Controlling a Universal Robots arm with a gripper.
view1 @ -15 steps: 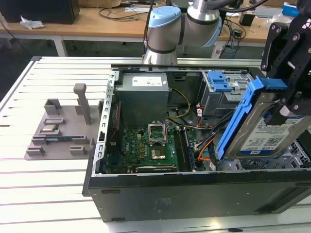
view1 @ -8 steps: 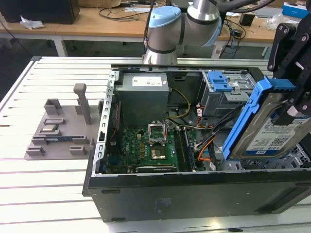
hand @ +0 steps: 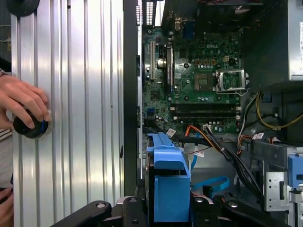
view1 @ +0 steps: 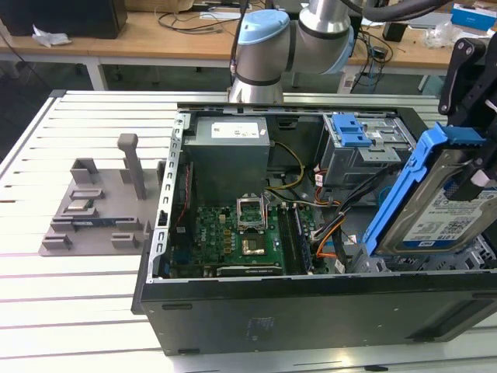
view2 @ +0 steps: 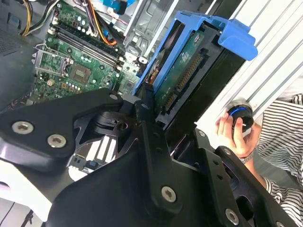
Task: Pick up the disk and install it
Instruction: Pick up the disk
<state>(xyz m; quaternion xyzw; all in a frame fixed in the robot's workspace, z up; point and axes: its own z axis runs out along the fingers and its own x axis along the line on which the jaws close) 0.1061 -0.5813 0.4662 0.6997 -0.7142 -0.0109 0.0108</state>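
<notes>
My gripper [view1: 475, 172]: jaws clamped on the flat silver-metal disk [view1: 439, 214], which sits in a bright blue plastic carrier. Disk pos.: raised over the open side of the black computer case [view1: 311, 315], tilted on edge, at the end opposite the grey metal power-supply box [view1: 229, 155]. Lower edge is near the case rim; contact cannot be told. Green motherboard [hand: 194, 85] lies on the case floor. Outside the case wall, on the slatted aluminium table [hand: 80, 118], a person's hand [hand: 21, 101] grips a black-and-blue round knob [hand: 29, 128].
</notes>
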